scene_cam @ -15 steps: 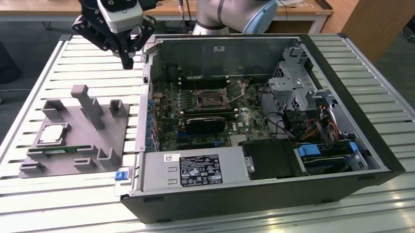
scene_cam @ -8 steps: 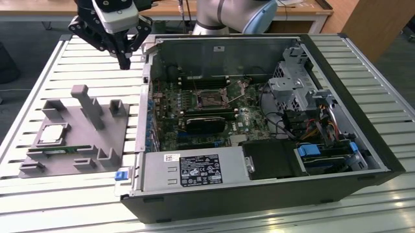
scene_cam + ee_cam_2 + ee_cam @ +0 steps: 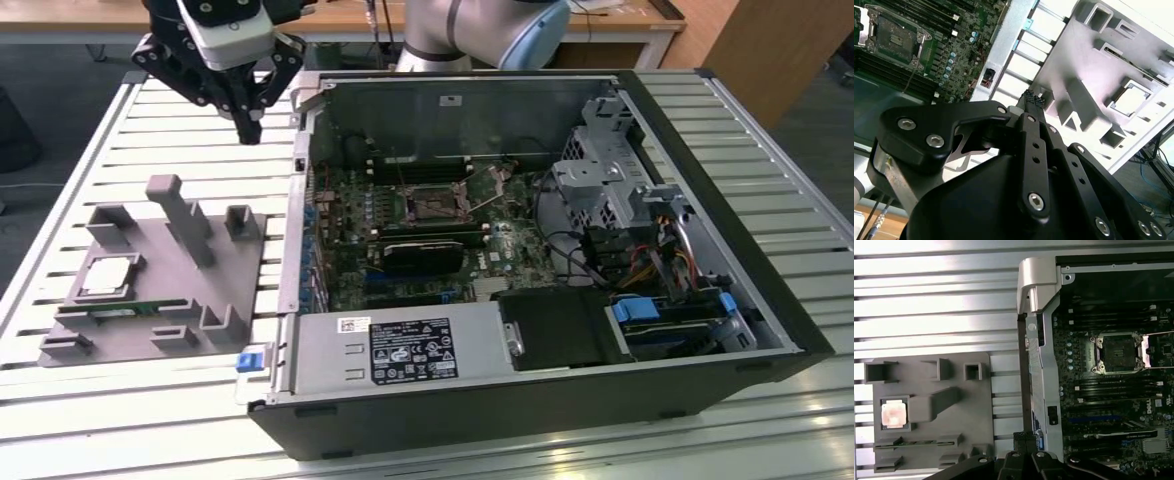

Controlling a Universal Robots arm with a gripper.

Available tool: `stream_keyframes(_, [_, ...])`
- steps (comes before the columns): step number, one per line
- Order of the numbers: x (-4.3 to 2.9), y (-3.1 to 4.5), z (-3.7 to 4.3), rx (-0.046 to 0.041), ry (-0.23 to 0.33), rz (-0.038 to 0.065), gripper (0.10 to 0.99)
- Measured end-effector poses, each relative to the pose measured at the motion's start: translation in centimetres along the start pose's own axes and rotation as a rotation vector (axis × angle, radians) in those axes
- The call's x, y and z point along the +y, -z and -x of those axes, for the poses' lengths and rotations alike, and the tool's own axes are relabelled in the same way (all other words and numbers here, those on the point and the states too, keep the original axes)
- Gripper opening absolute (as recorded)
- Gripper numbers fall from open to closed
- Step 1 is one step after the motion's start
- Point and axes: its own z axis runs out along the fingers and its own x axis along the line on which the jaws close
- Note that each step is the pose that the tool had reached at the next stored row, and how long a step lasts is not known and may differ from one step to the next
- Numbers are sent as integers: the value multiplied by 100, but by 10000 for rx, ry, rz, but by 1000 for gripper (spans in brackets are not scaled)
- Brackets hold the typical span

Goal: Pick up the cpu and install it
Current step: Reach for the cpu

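The cpu (image 3: pixel 110 277), a small silver square chip, lies in a recess of the grey tray (image 3: pixel 234 290) at the exterior view's left. It shows in both wrist views (image 3: pixel 1134 100) (image 3: pixel 894 415). My gripper (image 3: pixel 247 128) hangs above the slatted table beyond the tray, next to the open computer case, well apart from the cpu. Its black fingertips (image 3: pixel 1026 436) are pressed together, shut on nothing. The dark motherboard socket (image 3: pixel 434 205) (image 3: pixel 1119 352) (image 3: pixel 896 32) sits open inside the case.
A thin green memory stick (image 3: pixel 127 312) lies in a slot of the tray near the cpu. Upright posts (image 3: pixel 187 220) rise from the tray. The case wall (image 3: pixel 300 200) stands between tray and motherboard. Drive cages and cables (image 3: pixel 627 220) fill the case's right side.
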Motion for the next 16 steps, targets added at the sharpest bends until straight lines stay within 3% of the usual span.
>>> stream_keyframes(16, [-8, -12, -103, 21, -1, -1, 106])
